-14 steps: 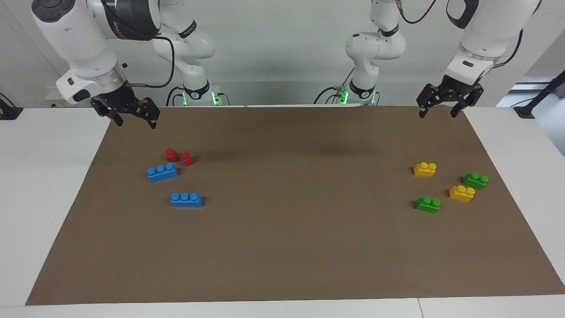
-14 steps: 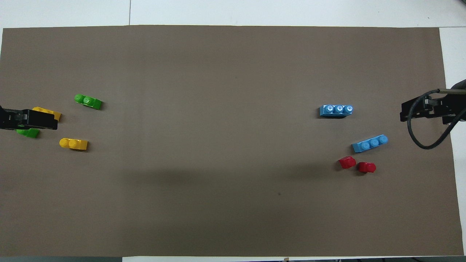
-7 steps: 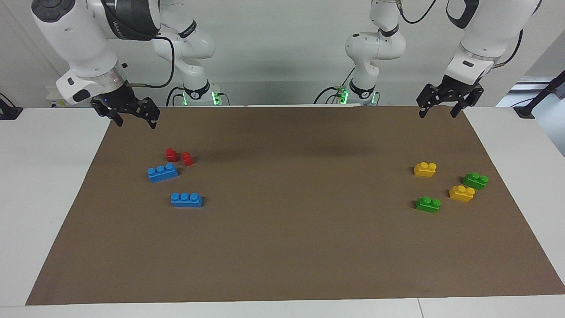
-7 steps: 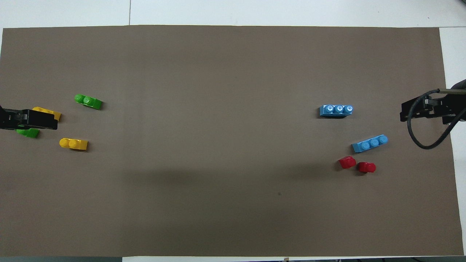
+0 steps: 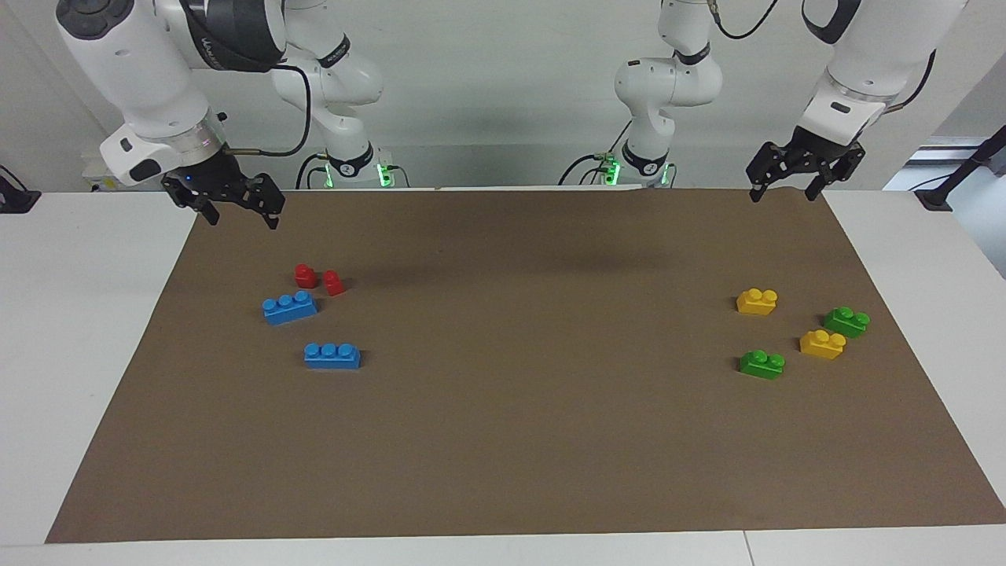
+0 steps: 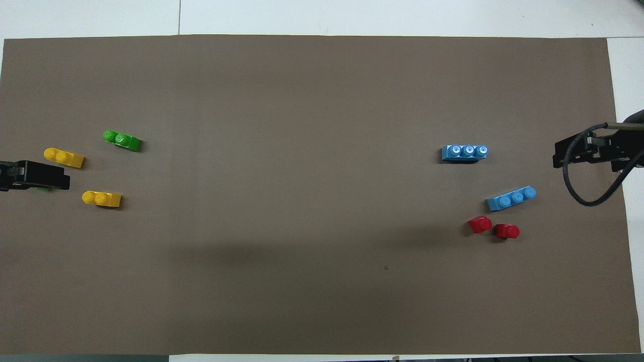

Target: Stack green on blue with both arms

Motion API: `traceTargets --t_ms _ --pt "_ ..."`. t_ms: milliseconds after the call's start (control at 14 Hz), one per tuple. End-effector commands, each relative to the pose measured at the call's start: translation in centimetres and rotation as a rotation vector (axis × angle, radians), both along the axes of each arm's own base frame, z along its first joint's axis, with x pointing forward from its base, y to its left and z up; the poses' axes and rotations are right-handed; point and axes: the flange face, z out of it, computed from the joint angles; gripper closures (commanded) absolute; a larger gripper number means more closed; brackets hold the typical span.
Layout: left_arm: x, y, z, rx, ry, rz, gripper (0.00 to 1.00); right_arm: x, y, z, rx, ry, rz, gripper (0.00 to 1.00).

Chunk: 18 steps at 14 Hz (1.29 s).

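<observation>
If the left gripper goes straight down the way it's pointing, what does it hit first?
Probably the brown mat. The left gripper hangs open, pointing down, and the nearest yellow brick looks clear of that line, though depth is uncertain.

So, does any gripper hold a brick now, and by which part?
Nothing is held. The left gripper and the right gripper both hang open in the air, and every brick lies on the brown mat.
</observation>
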Motion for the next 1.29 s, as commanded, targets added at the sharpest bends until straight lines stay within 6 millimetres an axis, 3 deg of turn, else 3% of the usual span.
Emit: traceTargets --t_ms 0,429,643,1000,1214 --pt "-1.0 0.4 0.7 -0.011 0.004 0.011 0.0 -0.2 -0.5 0.0 -0.008 0.012 0.011 0.0" --pt "-1.3 0.5 0.8 -0.012 -0.002 0.015 0.0 -0.2 -0.5 0.0 -0.008 0.012 0.011 0.0" --pt "-1.4 1.2 -0.1 -0.014 -0.024 0.038 0.0 -0.2 -0.4 0.0 -0.008 0.012 0.013 0.0" --pt "0.0 1.6 -2.6 -0.034 -0.112 0.333 0.0 -0.2 -0.5 0.0 -0.008 0.012 0.016 0.0" --pt "0.8 1.6 -4.4 -0.045 -0.124 0.496 0.0 -0.1 -2.1 -0.1 -0.007 0.006 -0.016 0.0"
